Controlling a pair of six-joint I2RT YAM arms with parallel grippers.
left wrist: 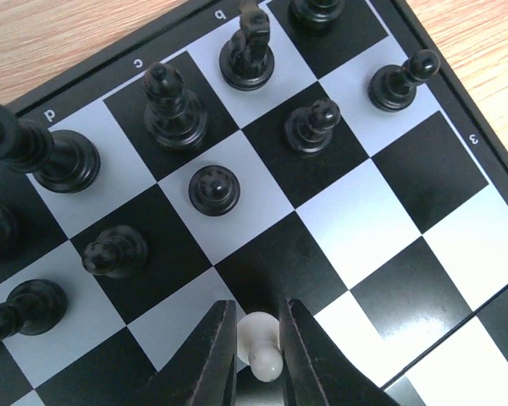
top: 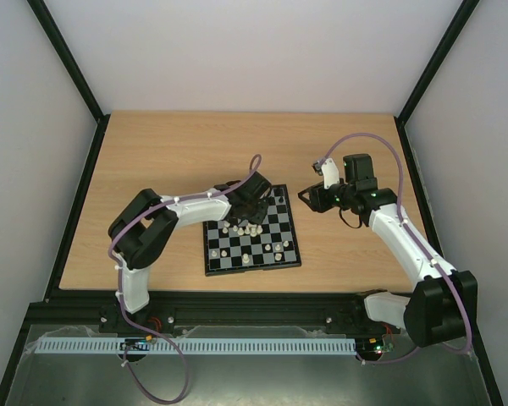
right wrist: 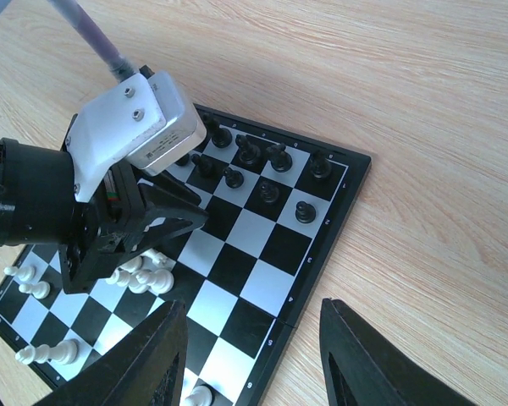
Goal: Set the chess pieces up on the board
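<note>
- Chessboard [top: 252,269]: lay flat on the wooden tabletop [top: 169,161], in front of and between the two arms.
- Black pieces [right wrist: 254,161]: stood on the far rows of the board. Some sat off-centre in their squares, and the black pawns in view stood level in one row.
- White pieces [top: 245,228]: bunched near the middle of the board, with a few scattered on the near rows; not yet in rank.
- Left claw [left wrist: 258,315]: low over the far half of the board, its fingers drawn in against either side of one white pawn [left wrist: 261,351]. Whether the pawn's base was clear of the board could not be told.
- Right claw [right wrist: 254,364]: spread wide and holding nothing, hovering over the tabletop just off the board's right edge.
- Risk, slip: the pawn was tiny and pinched high on its body, so a loose or uneven squeeze could let it tilt or drop.
- Risk, collision: black pawns stood near the fingers, and a sideways move while low could topple them.
- Risk, crowding: the bunched white pieces lay under the left arm's path and could be swept over.
</note>
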